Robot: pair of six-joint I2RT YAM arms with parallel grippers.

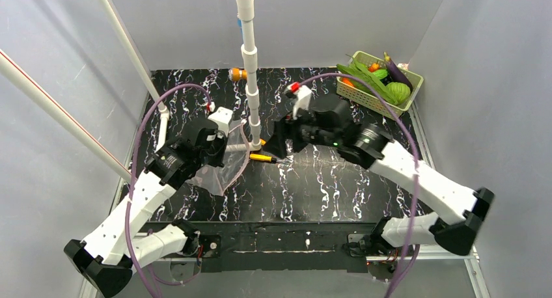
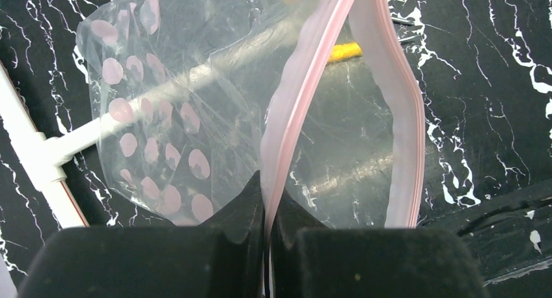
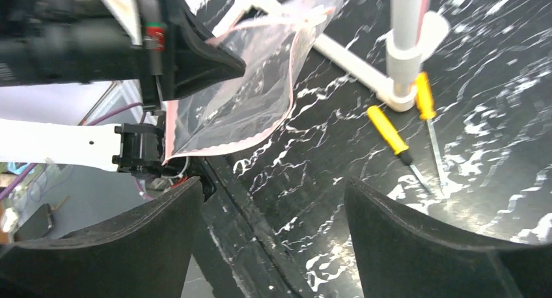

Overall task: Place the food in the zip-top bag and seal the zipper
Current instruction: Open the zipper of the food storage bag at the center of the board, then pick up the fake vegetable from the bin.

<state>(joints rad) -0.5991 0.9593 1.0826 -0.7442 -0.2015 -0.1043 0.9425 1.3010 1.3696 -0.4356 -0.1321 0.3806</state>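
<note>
Black marbled counter [image 1: 312, 181], and on its left side the left fingers [image 2: 237, 210] pinch the zip-top bag [image 2: 163, 116] by its pink zipper [image 2: 281, 142], mouth gaping, while the empty, spread right fingers [image 3: 416, 239] are the nearer pair to the food [image 1: 384, 83] in the far-right basket [image 1: 372, 101].

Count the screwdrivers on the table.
2. One screwdriver lies on the table a little apart from the white pipe base; the other lies right beside that base. More may be hidden under the arms.

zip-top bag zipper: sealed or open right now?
Open: the zipper has its two pink strips bowed apart in the left wrist view.
</note>
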